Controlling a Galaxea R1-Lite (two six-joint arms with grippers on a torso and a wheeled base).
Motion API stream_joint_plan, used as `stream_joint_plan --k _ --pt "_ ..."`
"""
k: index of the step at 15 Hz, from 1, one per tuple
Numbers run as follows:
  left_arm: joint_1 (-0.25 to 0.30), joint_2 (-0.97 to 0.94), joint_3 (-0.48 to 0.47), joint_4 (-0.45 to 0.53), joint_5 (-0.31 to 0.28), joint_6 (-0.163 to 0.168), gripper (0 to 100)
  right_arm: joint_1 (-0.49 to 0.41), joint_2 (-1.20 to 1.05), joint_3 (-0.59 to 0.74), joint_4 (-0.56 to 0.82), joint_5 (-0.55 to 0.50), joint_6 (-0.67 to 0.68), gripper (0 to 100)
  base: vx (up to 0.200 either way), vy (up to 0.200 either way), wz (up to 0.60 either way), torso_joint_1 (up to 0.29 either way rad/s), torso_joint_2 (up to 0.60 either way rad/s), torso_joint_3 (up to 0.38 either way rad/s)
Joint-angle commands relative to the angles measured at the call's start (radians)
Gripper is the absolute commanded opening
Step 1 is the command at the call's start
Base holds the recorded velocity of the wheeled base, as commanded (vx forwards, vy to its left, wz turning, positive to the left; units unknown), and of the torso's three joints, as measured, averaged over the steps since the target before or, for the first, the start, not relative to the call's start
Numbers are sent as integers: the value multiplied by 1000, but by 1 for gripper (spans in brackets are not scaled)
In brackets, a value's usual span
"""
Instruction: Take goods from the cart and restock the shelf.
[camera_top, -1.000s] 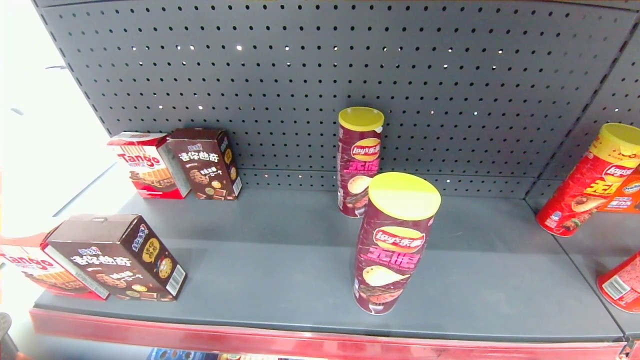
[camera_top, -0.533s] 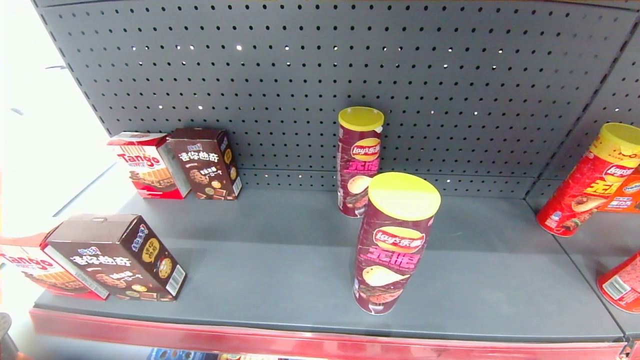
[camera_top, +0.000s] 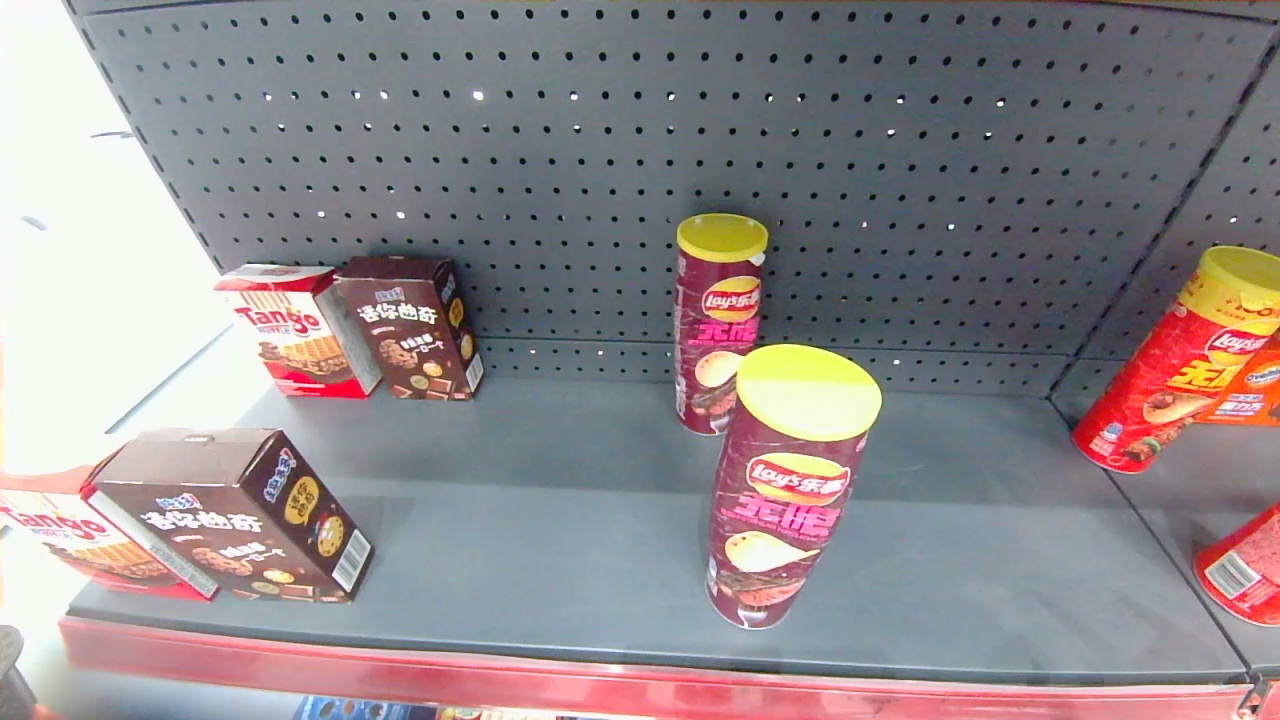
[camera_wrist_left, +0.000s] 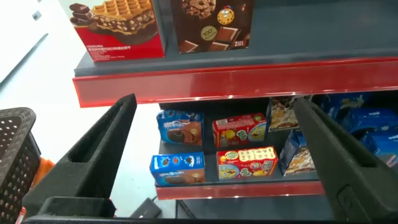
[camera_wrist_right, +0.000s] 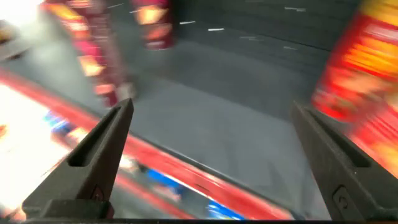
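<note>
Two maroon chip cans with yellow lids stand upright on the grey shelf, one near the front and one by the pegboard. Brown cookie boxes and red wafer boxes sit at the shelf's left. My left gripper is open below the shelf's red front edge, with nothing between its fingers. My right gripper is open and empty, in front of the shelf's edge; blurred maroon cans show to one side of it and a red can to the other.
Red chip cans lean on the adjoining shelf to the right. A lower shelf holds small blue, red and yellow snack boxes. A black mesh basket stands beside the lower shelf.
</note>
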Motion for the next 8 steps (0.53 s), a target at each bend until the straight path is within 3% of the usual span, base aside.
stream_joint_plan --k 1,3,8 --pt "0 4 0 0 0 -2 100 166 253 -32 -78 7 -14 100 0 0 0 0 0 0" --pt "0 4 0 0 -2 -2 100 249 359 -19 -165 -34 -13 100 0 0 0 0 0 0" --pt "0 4 0 0 0 -2 100 353 487 -23 -168 -60 -13 100 0 0 0 0 0 0"
